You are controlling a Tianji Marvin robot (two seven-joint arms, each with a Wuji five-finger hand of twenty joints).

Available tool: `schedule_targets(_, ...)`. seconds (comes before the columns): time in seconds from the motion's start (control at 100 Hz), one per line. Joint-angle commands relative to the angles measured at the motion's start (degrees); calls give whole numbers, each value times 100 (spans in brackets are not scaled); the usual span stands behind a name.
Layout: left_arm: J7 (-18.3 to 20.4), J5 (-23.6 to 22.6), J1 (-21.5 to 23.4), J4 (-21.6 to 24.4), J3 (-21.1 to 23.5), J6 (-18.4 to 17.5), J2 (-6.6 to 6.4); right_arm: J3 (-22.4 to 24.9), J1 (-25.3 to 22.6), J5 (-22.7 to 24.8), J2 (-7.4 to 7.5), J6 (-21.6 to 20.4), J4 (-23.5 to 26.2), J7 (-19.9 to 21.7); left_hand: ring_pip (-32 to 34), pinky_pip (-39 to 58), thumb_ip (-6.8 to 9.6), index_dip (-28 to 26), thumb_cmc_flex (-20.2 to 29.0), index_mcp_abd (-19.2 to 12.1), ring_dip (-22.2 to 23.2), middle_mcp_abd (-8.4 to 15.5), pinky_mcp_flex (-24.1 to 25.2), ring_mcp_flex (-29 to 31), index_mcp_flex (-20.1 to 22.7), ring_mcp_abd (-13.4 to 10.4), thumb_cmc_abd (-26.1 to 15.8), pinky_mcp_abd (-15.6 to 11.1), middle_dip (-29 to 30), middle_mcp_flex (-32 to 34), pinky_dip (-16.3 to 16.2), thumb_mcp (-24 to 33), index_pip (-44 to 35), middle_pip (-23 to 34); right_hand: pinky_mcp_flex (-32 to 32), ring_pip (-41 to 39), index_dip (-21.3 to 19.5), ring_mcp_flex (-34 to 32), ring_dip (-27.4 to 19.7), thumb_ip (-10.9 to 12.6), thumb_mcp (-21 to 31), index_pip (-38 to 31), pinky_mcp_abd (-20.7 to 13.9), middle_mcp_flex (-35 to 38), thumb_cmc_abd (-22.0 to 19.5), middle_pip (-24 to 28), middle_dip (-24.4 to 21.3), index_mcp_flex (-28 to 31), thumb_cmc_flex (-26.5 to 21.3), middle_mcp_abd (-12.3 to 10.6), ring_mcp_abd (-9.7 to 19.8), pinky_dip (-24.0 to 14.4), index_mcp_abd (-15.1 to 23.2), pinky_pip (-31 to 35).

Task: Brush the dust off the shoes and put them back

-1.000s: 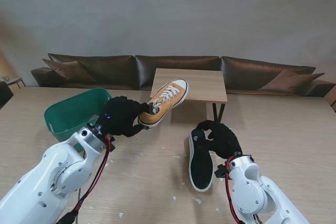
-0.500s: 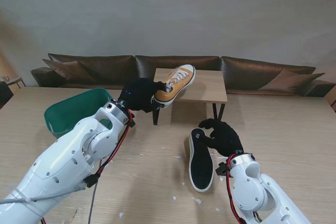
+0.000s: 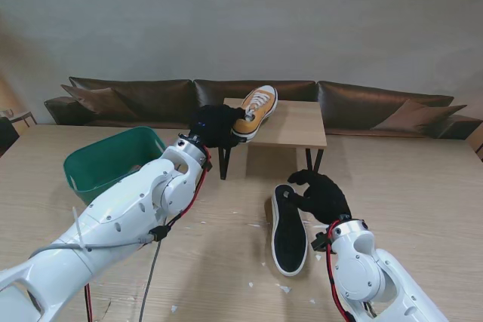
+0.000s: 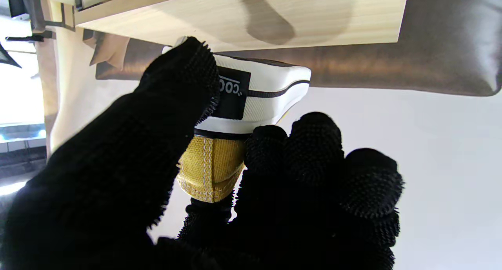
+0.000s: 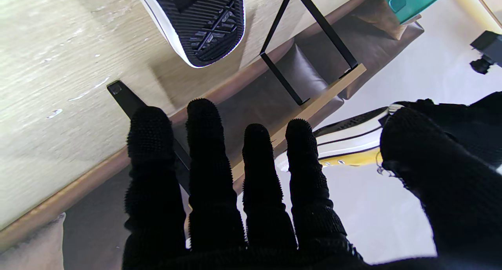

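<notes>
Stand view. Against the frame half a second earlier, the left hand (image 3: 215,126) has reached farther from me and slightly right, carrying the yellow shoe (image 3: 255,109) toward the small raised shelf (image 3: 290,124); the left arm is more extended. The right hand (image 3: 323,195) has barely shifted. The black shoe (image 3: 288,230) lies where it did.

Count: two shoes, two hands, one green bin (image 3: 106,162), one small raised shelf, one table (image 3: 226,262).

The left hand is closed around the heel end of the yellow shoe; the toe points away from the hand, up and to the right, over the shelf's near-left corner. Contact between sole and shelf cannot be confirmed here. The right hand hovers with fingers spread and curled, holding nothing; the black shoe lies sole-up on the table just beside it on its left. The green bin sits left of the left arm, well apart from the left hand.

Left wrist view. The left hand (image 4: 219,183) clamps the yellow shoe (image 4: 213,166): the thumb presses the white heel rubber, the fingers (image 4: 313,152) wrap the opposite side. The shelf (image 4: 243,19) lies just beyond the heel.

Right wrist view. The right hand (image 5: 235,191) shows four fingers extended and apart, thumb separate, grasping nothing. The black shoe (image 5: 200,22) shows its treaded sole ahead of the fingertips. The yellow shoe (image 5: 353,144) appears beyond, near the thumb side.
</notes>
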State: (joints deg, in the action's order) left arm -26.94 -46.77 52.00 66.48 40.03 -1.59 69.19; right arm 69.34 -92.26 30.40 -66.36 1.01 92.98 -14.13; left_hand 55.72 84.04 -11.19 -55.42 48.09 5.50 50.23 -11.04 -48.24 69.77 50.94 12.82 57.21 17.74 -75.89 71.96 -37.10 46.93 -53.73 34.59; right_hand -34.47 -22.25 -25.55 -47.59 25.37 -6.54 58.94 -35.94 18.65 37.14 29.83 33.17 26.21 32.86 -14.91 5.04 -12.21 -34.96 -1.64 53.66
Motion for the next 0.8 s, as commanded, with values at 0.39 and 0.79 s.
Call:
schedule_targets(0.39, -165, 477, -559, -997, -553, 185, 450, 1, 9, -73, -26, 34, -33, 116, 151, 403, -16, -994, 534, 774, 157, 348, 480, -197, 231, 47, -871, -68, -17, -333, -158, -6, -2660, -138, 1562, -75, -24, 33, -5, 141, 155, -67, 102, -40, -201, 88, -50, 0, 140, 101, -13, 11, -15, 36)
schedule_targets(0.79, 332, 189, -233, -450, -292, 232, 147, -42, 46, -88, -25, 32, -78, 137, 360, 409, -83, 503, -104, 554, 161, -81, 1100, -867, -1018, 191, -1130, -60, 1032, -1395, -503, -84, -710, -409, 1564, -77, -25, 34, -6, 138, 155, -68, 100, -52, -199, 88, -49, -3, 139, 112, -6, 13, -8, 36)
